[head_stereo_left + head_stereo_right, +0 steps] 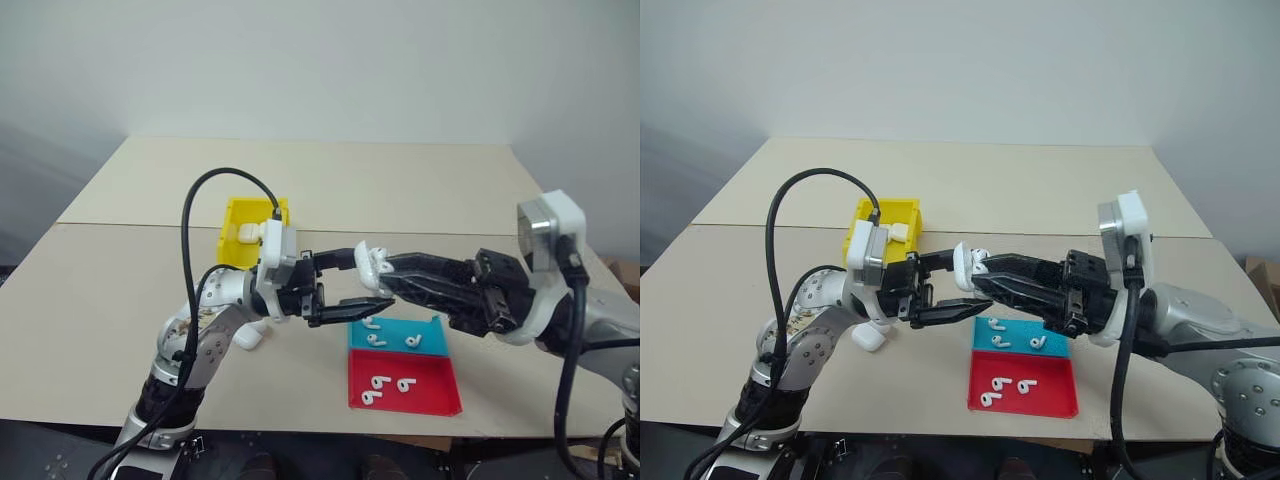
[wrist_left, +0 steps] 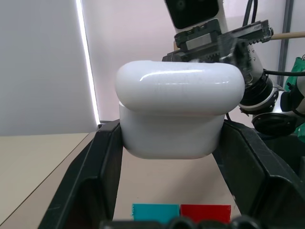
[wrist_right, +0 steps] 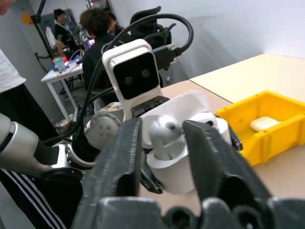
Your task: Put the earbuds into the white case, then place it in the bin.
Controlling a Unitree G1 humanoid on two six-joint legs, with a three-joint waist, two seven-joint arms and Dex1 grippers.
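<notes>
- A beige table [image 1: 400, 190] carries everything.
- The yellow bin [image 1: 250, 232] stands on it towards the left.
- A shallow blue tray [image 1: 436, 342] and a red tray [image 1: 438, 390] lie touching, near the front edge.
- A spare white case [image 1: 247, 338] lies in front of the bin.

Silver-grey jointed arms, white camera blocks at the wrists, looping black cables, left gripper [image 1: 345, 283] and right gripper [image 1: 372, 272] with black fingers

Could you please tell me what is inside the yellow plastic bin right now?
One small glossy white rounded earbud case lies closed on the floor of the yellow plastic open-top bin. The bin's near wall covers part of the floor, so anything lying there cannot be seen.
</notes>
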